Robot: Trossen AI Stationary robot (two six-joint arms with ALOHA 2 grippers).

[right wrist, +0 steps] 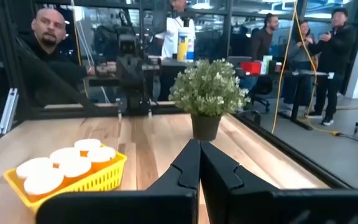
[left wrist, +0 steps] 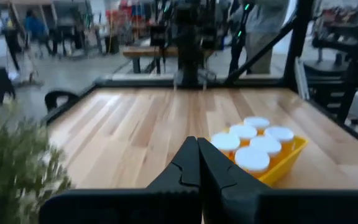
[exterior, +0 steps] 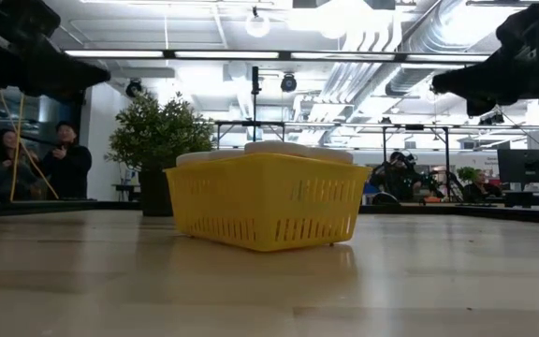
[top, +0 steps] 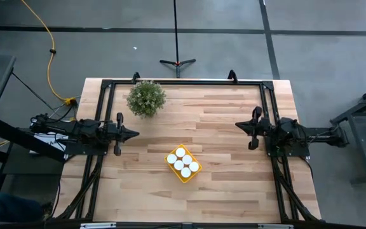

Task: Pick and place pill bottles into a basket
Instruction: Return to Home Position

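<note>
seen from above, the left hand (top: 134, 134) sits high over the 9 o'clock side of the surface (top: 234, 191), pointing toward 3 o'clock. in its own wrist view its two fingers are pressed together with no gap, and it grips nothing. the potted plant (top: 146, 98) stands just past it, at about 11 o'clock from the basket.

the basket (top: 184, 180) lies a little toward 6 o'clock from the middle of the surface, turned on a diagonal, well apart from both hands. the pill bottles (top: 178, 165) stand upright inside it, six white caps packed in two rows of three. i see no bottle loose on the wood.

the right hand (top: 239, 125) is at about 2 o'clock from the basket, over the 3 o'clock side, pointing toward 9 o'clock. its fingers are likewise closed tight on each other and carry nothing. from table height, both arms show only in the upper corners, well above the basket rim.

the placing looks finished, so i judge the step in hand to be the return to rest. what remains calls for no grasp. each arm need only settle on its own side, with the left keeping off the plant and neither swinging across the basket.
</note>
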